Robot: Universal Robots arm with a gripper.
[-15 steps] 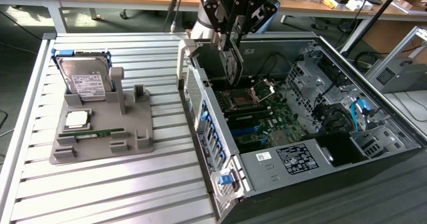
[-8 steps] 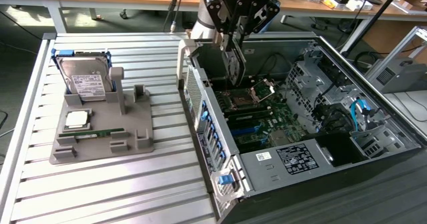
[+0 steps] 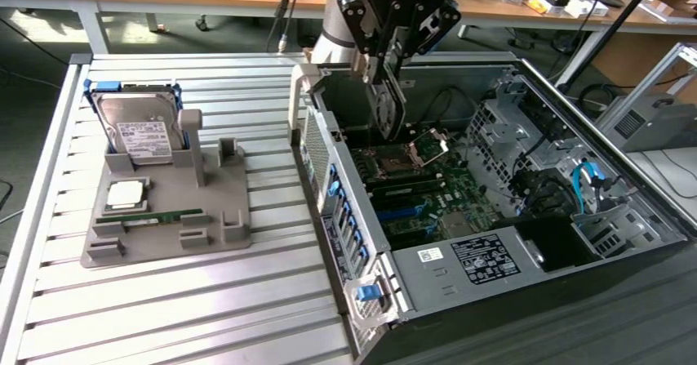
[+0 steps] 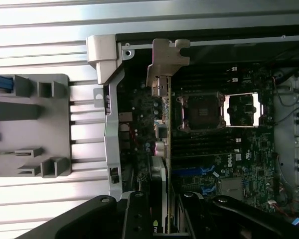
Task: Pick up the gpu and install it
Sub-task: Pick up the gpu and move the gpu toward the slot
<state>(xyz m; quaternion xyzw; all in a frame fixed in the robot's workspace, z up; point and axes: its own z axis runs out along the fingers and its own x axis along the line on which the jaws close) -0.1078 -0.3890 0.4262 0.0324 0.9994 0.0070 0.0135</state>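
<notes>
Exterior view: the gripper hung over the far part of the open computer case, which stood on the bench toward the exterior view's right. It carried the gpu on edge above the motherboard; judged not yet seated. Wrist view: the card ran edge-on from the fingers out to its silvery bracket, which lay close to the case's rear wall and beside the CPU socket. Judgement for this step: hold the card upright, line its lower edge up parallel with a blue slot, match the bracket to the rear opening, then press straight and evenly, since a tilt could jam the connector. The fingers were nearly closed, parted only by the card, pinching the gpu by its two faces.
</notes>
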